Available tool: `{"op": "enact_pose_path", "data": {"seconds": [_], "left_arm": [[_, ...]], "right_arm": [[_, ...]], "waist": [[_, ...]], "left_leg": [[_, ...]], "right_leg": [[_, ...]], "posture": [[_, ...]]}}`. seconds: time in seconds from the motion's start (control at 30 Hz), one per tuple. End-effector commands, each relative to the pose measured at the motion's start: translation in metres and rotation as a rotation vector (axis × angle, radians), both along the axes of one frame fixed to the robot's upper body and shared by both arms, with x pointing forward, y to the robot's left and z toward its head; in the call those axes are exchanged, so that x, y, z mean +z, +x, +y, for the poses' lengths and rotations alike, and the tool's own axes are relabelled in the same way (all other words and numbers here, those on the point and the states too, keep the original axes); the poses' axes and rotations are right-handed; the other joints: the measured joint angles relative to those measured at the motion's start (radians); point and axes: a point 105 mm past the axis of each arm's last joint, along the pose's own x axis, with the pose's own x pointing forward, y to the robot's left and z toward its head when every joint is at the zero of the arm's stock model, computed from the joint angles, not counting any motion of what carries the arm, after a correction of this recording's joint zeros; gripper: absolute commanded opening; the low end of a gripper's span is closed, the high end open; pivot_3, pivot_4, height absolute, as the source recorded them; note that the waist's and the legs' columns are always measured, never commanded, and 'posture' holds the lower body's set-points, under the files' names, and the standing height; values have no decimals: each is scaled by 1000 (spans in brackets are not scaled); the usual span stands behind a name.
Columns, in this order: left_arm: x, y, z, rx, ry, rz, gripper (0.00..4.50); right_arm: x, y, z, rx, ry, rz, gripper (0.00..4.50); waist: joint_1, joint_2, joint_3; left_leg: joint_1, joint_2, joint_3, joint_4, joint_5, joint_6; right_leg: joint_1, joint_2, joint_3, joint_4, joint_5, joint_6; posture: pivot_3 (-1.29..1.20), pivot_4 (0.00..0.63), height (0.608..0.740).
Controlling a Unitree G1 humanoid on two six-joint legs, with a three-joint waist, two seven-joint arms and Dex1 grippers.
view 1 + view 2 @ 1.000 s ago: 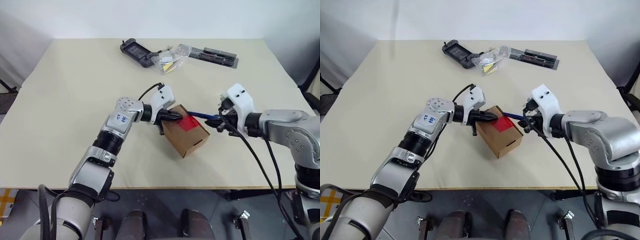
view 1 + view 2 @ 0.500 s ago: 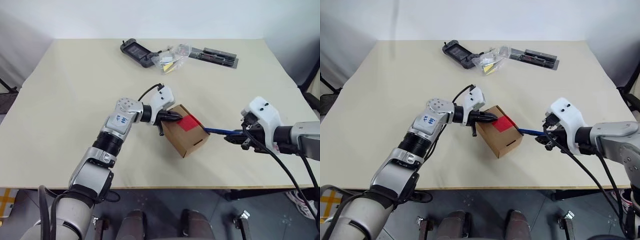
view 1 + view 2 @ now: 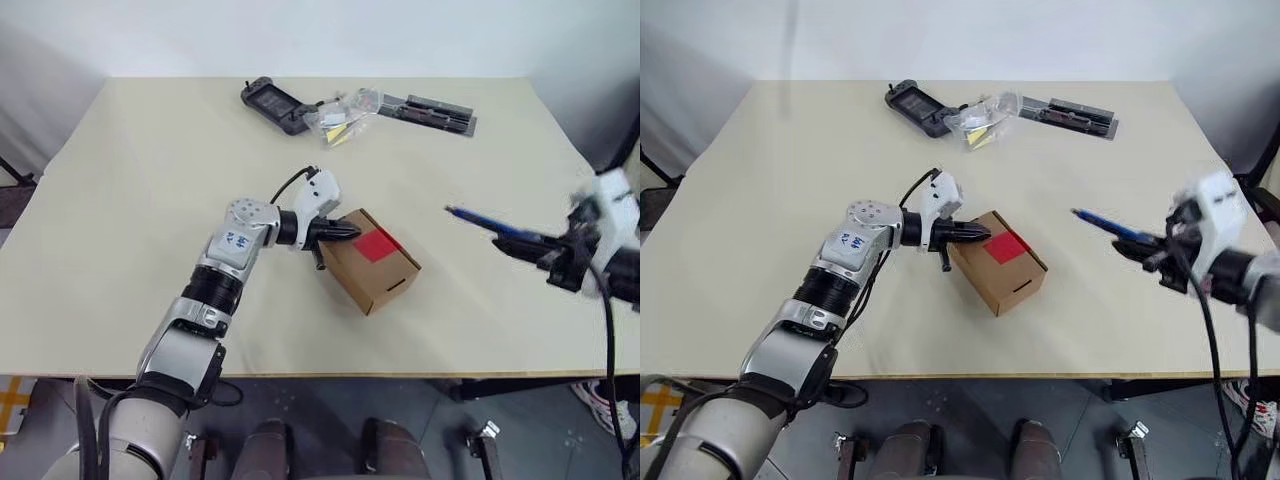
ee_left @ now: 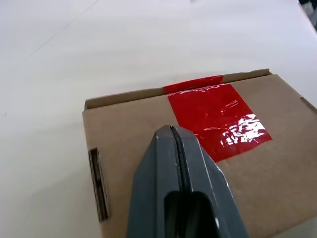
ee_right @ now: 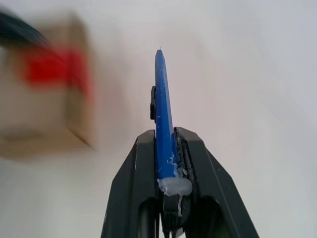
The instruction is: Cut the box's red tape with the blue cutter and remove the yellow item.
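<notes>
box: brown carton lies mid-table, near side, flaps still down, so the yellow item is presumably still inside
red tape: strip crosses the top seam and laps over the far edge; whether it is slit cannot be told
left gripper: fingers pressed together, tip resting on the box's top just beside the tape, steadying the carton from its left side
right gripper: pinching the blue cutter by its rear end, held out at the right of the table, well apart from the box, tip aimed left toward the far side
step in hand: judged as the cutting stage, with the blade off the tape at present
next move: either bring the tip to the seam again, or set the cutter down and lift a flap; the left gripper should let go of the box and move away
clutter: black tool strip, clear bag and dark device at the far edge, untouched
</notes>
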Motion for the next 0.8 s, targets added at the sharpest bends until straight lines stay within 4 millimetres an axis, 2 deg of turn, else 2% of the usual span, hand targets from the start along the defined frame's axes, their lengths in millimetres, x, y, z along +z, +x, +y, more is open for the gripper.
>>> {"op": "enact_pose_path", "data": {"seconds": [0.03,0.1,0.2,0.33,0.4,0.47,0.57,0.63,0.73,0.8], "left_arm": [[28,-1,-4,-2,-94,-15,0],[40,0,-4,5,-120,-26,0],[56,1,-2,19,-146,-44,0],[107,-5,5,26,-198,-134,0],[119,-6,17,58,-193,-156,0],[117,-5,34,109,-153,-156,0],[97,-6,57,161,-57,-144,0],[88,-11,64,168,-18,-123,0],[70,-24,70,148,41,-72,0],[61,-29,70,140,58,-40,0]], "right_arm": [[-24,19,-4,-66,-25,-78,184],[-35,29,-16,-162,-32,-101,184],[-48,34,-28,-243,3,-81,184],[-64,26,-34,-257,-20,-2,1504],[-58,24,-38,-269,-29,-12,2165],[-48,23,-40,-267,-40,-34,2842],[-36,21,-38,-245,-83,-40,3938],[-17,24,-30,-215,-92,-83,4479],[14,36,-8,-111,-138,-147,4479],[21,46,1,-79,-156,-158,4479]], "waist": [[-5,0,0],[-7,1,0],[-4,0,0],[2,0,1],[0,0,1],[-1,0,0],[-5,1,0],[-5,1,0],[-7,2,1],[-7,2,1]], "left_leg": [[0,0,0,0,0,0],[0,0,2,0,0,0],[0,0,2,1,0,0],[-3,0,1,4,0,0],[-3,0,0,4,0,1],[-3,0,0,4,0,1],[-1,0,1,2,0,1],[0,0,2,1,0,1],[-2,0,2,3,0,1],[-3,0,2,3,0,1]], "right_leg": [[0,0,0,0,0,0],[-2,0,1,1,0,0],[-2,0,2,1,0,0],[-2,0,2,0,0,0],[-2,0,2,0,0,0],[-2,0,2,0,0,0],[-2,0,2,1,0,0],[-2,0,3,1,0,0],[-3,1,4,1,0,0],[-4,1,5,1,0,0]], "posture": [[0,150,740],[0,150,740],[0,150,740],[0,150,740],[0,150,740],[0,150,740],[0,150,740],[0,150,740],[0,150,740],[0,150,740]]}}
